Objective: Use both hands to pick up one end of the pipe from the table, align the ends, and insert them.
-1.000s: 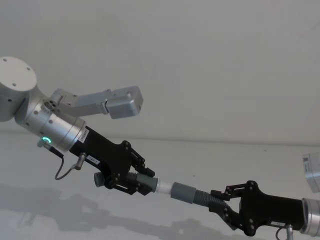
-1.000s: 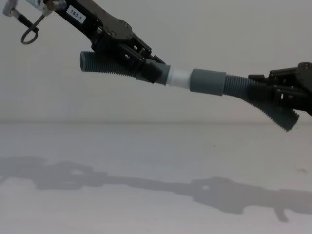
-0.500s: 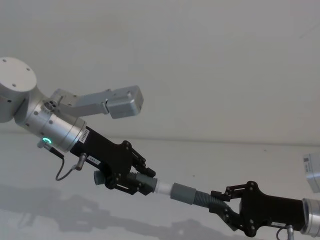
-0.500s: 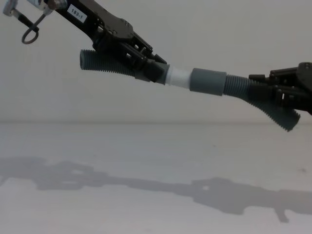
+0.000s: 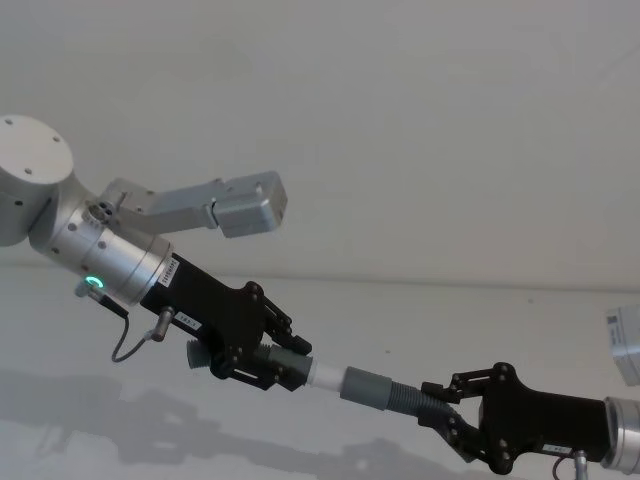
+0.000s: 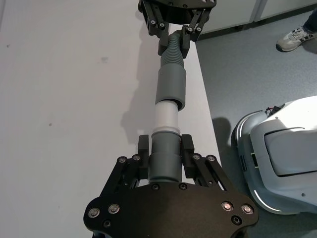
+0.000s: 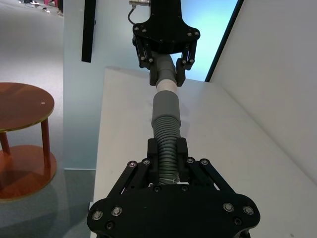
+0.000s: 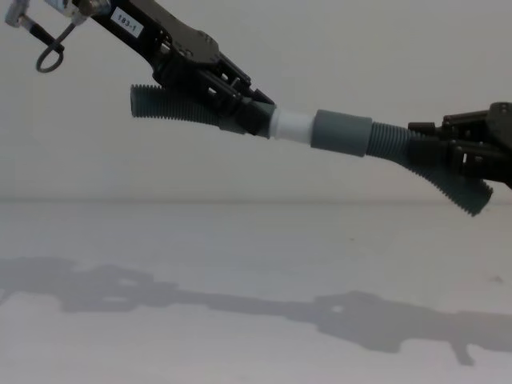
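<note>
Both pipe pieces hang in the air above the table point(image 8: 240, 320), end to end. My left gripper point(image 8: 232, 100) is shut on the grey collar point(image 6: 165, 158) of the left corrugated hose point(image 8: 172, 106). Its white tube tip point(image 8: 292, 126) runs into the wider grey cuff point(image 8: 342, 132) of the right hose point(image 8: 460, 188), and part of the white still shows. On the corrugated part of that right hose my right gripper point(image 8: 436, 152) is shut. The head view shows the same line: left gripper point(image 5: 270, 360), white tip point(image 5: 325, 377), cuff point(image 5: 365, 386), right gripper point(image 5: 450, 415).
Part of my right arm shows at the head view's right edge. Off the table, the left wrist view shows a white machine point(image 6: 277, 148) on the floor. A round wooden side table point(image 7: 20, 106) stands beyond the table edge in the right wrist view.
My left gripper has hardly moved, but a little more white tip shows. The right gripper and cuff have stayed in place.
</note>
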Robot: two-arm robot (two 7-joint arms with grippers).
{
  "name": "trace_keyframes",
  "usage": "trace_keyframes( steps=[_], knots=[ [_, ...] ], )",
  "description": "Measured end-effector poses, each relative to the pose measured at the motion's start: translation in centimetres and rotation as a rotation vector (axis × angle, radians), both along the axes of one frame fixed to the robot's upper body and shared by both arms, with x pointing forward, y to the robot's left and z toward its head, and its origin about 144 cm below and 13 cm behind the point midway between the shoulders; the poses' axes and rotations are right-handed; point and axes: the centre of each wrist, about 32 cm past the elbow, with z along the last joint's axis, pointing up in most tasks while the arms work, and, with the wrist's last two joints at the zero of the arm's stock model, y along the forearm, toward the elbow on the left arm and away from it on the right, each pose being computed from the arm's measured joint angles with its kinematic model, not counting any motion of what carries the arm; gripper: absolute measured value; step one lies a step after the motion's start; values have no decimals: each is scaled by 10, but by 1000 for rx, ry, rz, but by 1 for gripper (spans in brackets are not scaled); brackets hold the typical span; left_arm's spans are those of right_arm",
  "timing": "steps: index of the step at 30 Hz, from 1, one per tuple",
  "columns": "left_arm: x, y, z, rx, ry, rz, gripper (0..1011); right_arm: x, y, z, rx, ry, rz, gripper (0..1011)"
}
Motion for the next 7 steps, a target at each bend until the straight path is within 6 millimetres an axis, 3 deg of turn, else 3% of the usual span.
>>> trace_keyframes(
  steps=[7],
  knots=[
    [0,0,0,-1,0,0,355,0,0,0,0,1,0,194]
  ],
)
